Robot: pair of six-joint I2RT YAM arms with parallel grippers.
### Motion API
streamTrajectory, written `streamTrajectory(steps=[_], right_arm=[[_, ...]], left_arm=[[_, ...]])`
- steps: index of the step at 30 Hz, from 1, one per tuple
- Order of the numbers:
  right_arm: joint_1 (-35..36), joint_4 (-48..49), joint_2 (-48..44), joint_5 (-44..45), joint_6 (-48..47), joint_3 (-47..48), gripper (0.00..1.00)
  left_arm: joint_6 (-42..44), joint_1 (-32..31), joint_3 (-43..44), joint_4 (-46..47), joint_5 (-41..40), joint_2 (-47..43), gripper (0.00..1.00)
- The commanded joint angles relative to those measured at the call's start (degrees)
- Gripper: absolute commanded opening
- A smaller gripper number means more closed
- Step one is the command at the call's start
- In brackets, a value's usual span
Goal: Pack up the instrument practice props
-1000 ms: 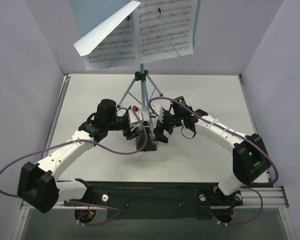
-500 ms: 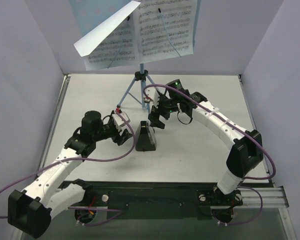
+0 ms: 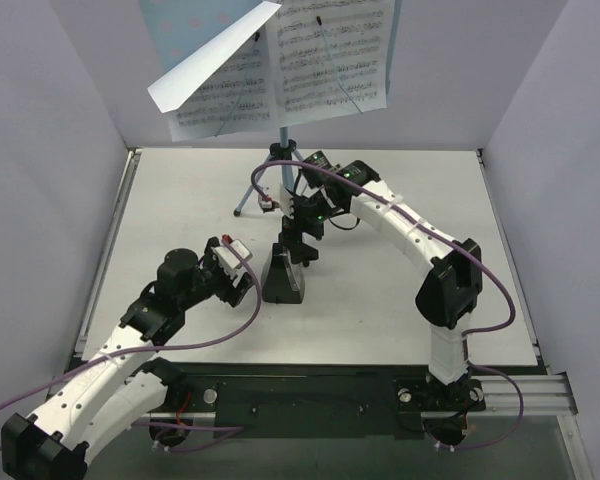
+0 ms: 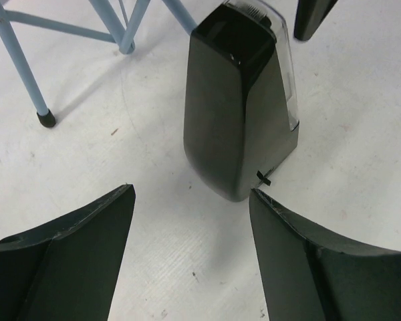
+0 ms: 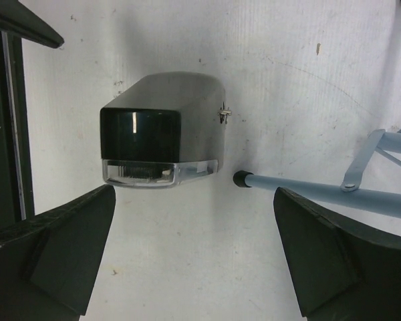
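Across the white table (image 3: 170,200), the light-blue music stand (image 3: 180,35) rises at twelve o'clock, upright on its thin tripod legs (image 4: 19,60), its hole-punched desk facing the arms. White sheet-music pages (image 3: 330,60) lie against that desk. One page on its nine o'clock side folds forward with a corner sticking up. Both white arms reach toward the table's middle. The left arm (image 3: 110,350) comes from seven o'clock, and the right arm (image 3: 405,228) arches in from five o'clock and curls round near the stand's base. The small dark metronome (image 3: 283,275) stands upright near the centre, at six o'clock of the tripod, resting on the table with nothing touching it. In the right wrist view a black-capped tripod foot (image 5: 240,178) sits just beside it. The left gripper (image 3: 240,282) sits at nine o'clock of the metronome, jaws spread wide with nothing between them, fingertips short of its base. The right gripper (image 3: 298,245) hangs at twelve o'clock of it, close over its top, jaws likewise spread wide and empty.
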Motion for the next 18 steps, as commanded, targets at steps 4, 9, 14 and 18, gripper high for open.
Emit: streamTrajectory(steps=[4, 9, 14, 18], right_arm=[[0.9, -10.2, 1.2, -1.6, 5.7, 7.2, 1.00], [3.1, -10.1, 3.6, -1.3, 7.5, 10.0, 1.00], [4.1, -9.2, 5.1, -2.0, 9.0, 10.9, 1.00], [5.5, -4.8, 5.7, 2.3, 14.9, 9.6, 1.00]], left_arm=[[-2.0, -1.6, -1.5, -1.1, -2.8, -2.4, 0.79], [-0.1, -4.6, -1.8, -2.5, -4.6, -2.8, 0.79], [2.1, -6.7, -2.3, -2.8, -3.9, -2.5, 0.79], [1.8, -6.7, -2.7, -2.7, -3.8, -2.6, 0.79]])
